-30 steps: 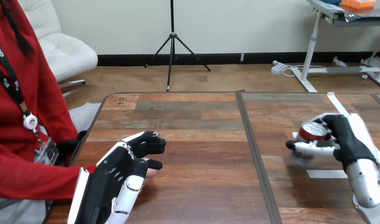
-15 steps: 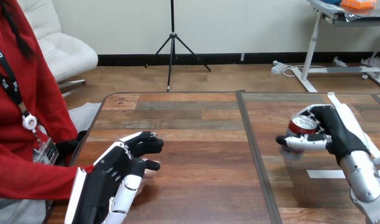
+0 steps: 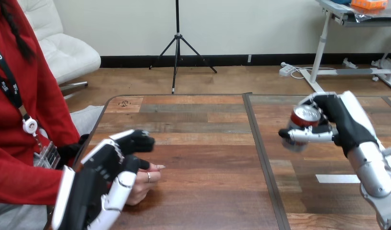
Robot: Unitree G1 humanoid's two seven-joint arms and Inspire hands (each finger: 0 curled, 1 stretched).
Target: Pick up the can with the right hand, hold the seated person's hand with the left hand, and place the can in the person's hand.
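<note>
A red and silver can (image 3: pixel 302 123) hangs above the right half of the table, tilted a little, with my right hand (image 3: pixel 338 123) shut on it: fingers curl round its far side and the thumb crosses its front. At the lower left, my left hand (image 3: pixel 112 167) hangs over the person's hand (image 3: pixel 146 179), its fingers and thumb half open in the air well above it. The person's fingertips stick out to the right, low over the wood, from under my thumb.
The wooden table (image 3: pixel 207 143) has a dark seam (image 3: pixel 260 153) running front to back through its middle. White tape strips (image 3: pixel 335 178) lie on the right half, under and behind my right arm. The person sits at the left edge.
My right hand has lifted the can higher and carried it left toward the seam. My left hand has moved back and left over the person's hand, baring more of its fingers.
</note>
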